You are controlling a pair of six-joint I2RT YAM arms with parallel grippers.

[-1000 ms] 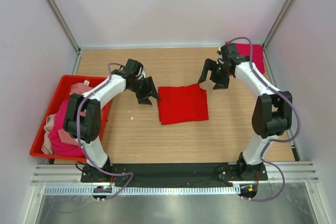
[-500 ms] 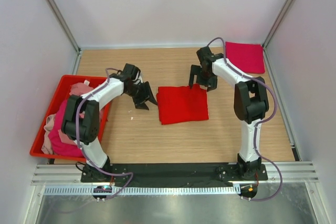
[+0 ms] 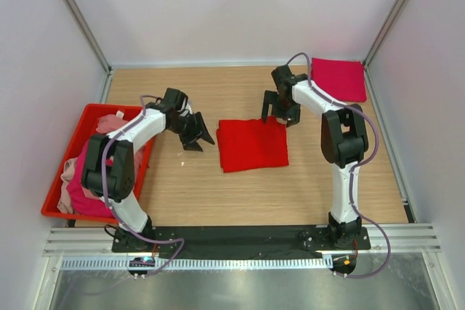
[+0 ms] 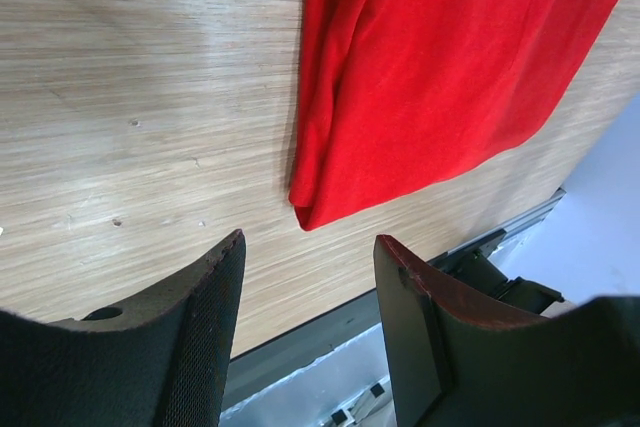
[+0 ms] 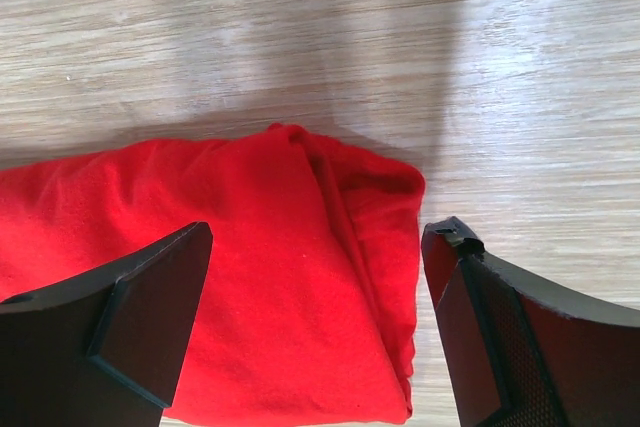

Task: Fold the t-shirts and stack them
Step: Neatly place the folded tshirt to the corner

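Observation:
A folded bright red t-shirt (image 3: 253,144) lies in the middle of the table; it also shows in the left wrist view (image 4: 440,67) and the right wrist view (image 5: 240,287). A folded magenta-crimson t-shirt (image 3: 338,78) lies at the far right corner. Pink and magenta shirts (image 3: 83,172) are heaped in the bin. My left gripper (image 3: 197,134) is open and empty, just left of the red shirt. My right gripper (image 3: 280,112) is open and empty, over the red shirt's far right corner (image 5: 400,187).
A rigid red plastic bin (image 3: 93,115) stands at the left edge of the table. White walls enclose the wooden table (image 3: 182,186) on three sides. A black rail and metal strip run along the near edge.
My right gripper has come down over the red shirt's far right corner. My left gripper has drawn back slightly to the left.

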